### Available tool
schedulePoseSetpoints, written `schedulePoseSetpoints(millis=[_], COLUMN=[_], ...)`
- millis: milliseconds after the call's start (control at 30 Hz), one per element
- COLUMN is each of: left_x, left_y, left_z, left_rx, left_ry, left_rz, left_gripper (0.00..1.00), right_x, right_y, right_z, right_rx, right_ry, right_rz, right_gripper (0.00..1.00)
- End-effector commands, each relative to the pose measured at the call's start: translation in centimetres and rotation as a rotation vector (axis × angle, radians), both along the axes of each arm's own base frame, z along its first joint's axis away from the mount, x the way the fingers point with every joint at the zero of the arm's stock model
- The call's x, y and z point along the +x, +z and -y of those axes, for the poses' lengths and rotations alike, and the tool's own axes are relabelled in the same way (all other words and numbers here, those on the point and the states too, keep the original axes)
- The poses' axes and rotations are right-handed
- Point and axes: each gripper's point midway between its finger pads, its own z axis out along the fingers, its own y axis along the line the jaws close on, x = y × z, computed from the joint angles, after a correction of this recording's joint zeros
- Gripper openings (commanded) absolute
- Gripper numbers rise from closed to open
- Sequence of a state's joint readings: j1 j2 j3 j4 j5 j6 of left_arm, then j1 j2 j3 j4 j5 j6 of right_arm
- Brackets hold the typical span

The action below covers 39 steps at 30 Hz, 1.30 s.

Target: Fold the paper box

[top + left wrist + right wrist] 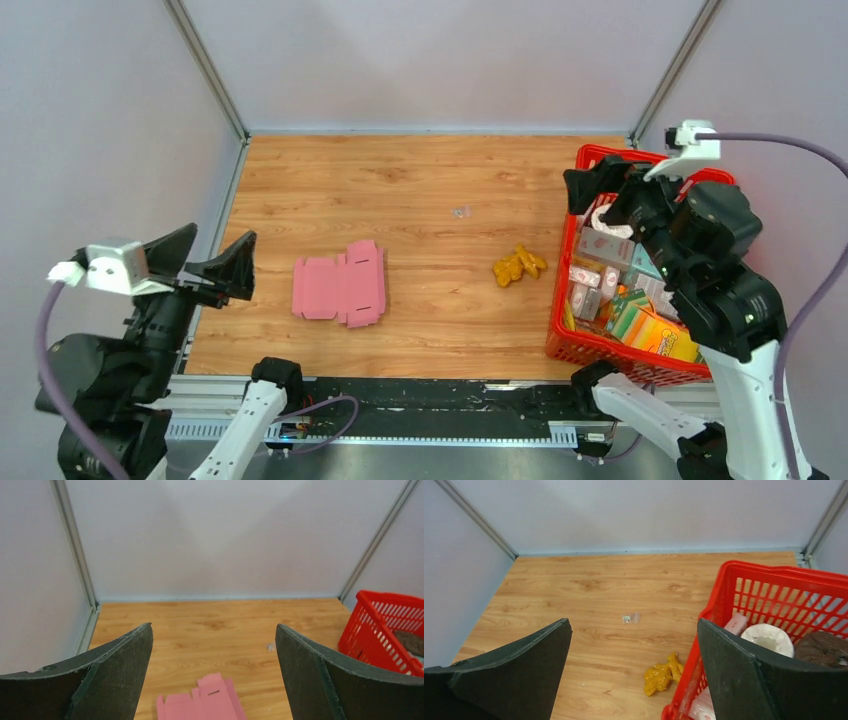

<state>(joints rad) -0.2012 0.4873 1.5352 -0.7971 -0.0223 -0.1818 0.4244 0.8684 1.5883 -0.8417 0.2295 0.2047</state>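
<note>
The pink paper box [340,286] lies flat and unfolded on the wooden table, left of centre. Its far flaps show at the bottom of the left wrist view [202,702]. My left gripper [216,258] is open and empty, raised near the table's left edge, to the left of the box and apart from it. My right gripper [608,190] is open and empty, raised over the red basket at the right, far from the box. The box is out of the right wrist view.
A red plastic mesh basket [566,300] with printed cartons stands at the right edge; it shows in the right wrist view [774,587] too. A yellow crumpled item [518,266] lies beside it. A tiny clear bag [460,212] lies mid-table. Grey walls enclose the table.
</note>
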Motion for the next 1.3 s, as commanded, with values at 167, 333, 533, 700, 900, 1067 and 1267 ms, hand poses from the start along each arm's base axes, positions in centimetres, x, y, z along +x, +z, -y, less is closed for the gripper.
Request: schedulePoseSetpoints(millis=[167, 333, 533, 700, 900, 1067, 1267], left_x=[1.8, 1.0, -0.4, 0.2, 1.5, 2.0, 2.5], left_y=[-5.1, -7.4, -9.7, -12.3, -14.9, -16.0, -17.3], left_z=[0.9, -1.4, -3.7, -2.8, -1.0, 0.0, 1.2], left_rx=[0.037, 0.020, -0.011, -0.024, -0.036, -0.042, -0.038], left_ry=[-0.029, 0.092, 0.207, 0.169, 0.091, 0.046, -0.016], left_rz=[-0.186, -0.206, -0.242, -0.281, -0.346, -0.378, -0.421], left_gripper=[0.97, 0.96, 0.95, 0.94, 0.93, 0.90, 0.89], right_x=[2.8, 0.9, -0.9, -1.7, -2.5, -2.6, -0.9], right_y=[-3.9, -12.5, -25.7, -35.2, -39.1, -41.2, -41.9], right_z=[-16.9, -28.8, -37.6, -36.8, -37.7, -39.2, -37.5], right_rx=[0.034, 0.181, 0.220, 0.320, 0.397, 0.327, 0.140], right_ry=[0.328, 0.420, 0.321, 0.082, 0.024, 0.091, 0.204], right_rz=[-0.183, -0.450, -0.805, -0.989, -1.087, -1.100, -0.918], right_gripper=[1.00, 1.00, 1.00, 1.00, 0.98, 0.80, 0.43])
